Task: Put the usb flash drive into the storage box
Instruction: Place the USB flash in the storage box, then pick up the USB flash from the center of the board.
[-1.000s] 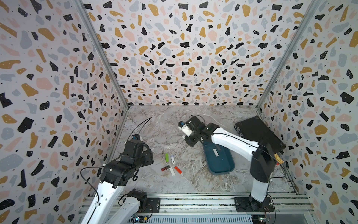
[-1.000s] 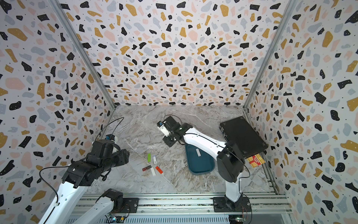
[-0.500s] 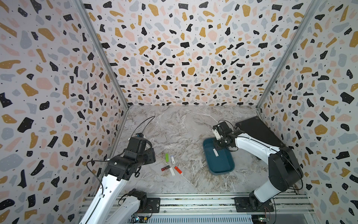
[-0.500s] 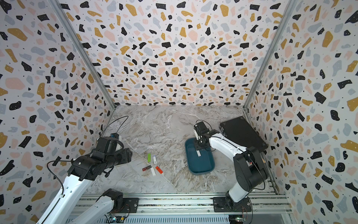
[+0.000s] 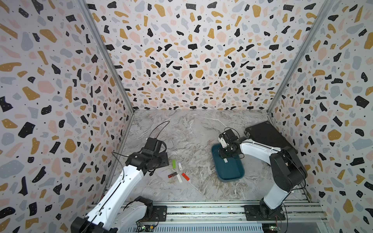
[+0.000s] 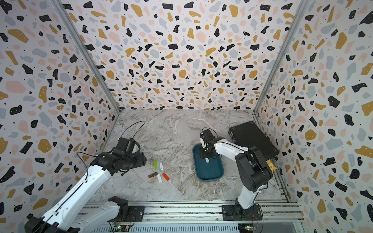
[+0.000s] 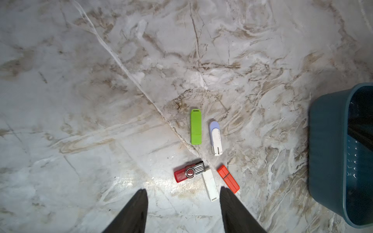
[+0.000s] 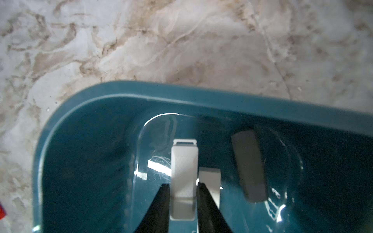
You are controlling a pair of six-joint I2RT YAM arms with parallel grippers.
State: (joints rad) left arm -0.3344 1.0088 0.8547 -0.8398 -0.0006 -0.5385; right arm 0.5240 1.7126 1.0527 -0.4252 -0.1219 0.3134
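Observation:
The teal storage box (image 5: 232,174) (image 6: 211,174) lies right of centre on the marble floor. My right gripper (image 5: 224,156) (image 8: 182,186) reaches down into its far end, shut on a white usb flash drive (image 8: 184,161), with both fingers against its sides just above the box floor. Another pale drive (image 8: 249,165) (image 5: 225,160) lies in the box beside it. My left gripper (image 7: 182,193) (image 5: 163,161) hangs open and empty above the floor, just short of several loose drives: green (image 7: 196,127), white-lilac (image 7: 215,138), dark red swivel (image 7: 188,171), white (image 7: 211,184), orange-red (image 7: 228,178).
A flat black case (image 5: 266,137) lies against the right wall behind the box. Terrazzo walls close off three sides, and a metal rail (image 5: 201,209) with the arm bases runs along the front. The box's side (image 7: 327,145) shows at the edge of the left wrist view.
My right arm swung from the middle of the floor to the box and lowered the white drive into it. My left arm moved a little nearer the loose drives.

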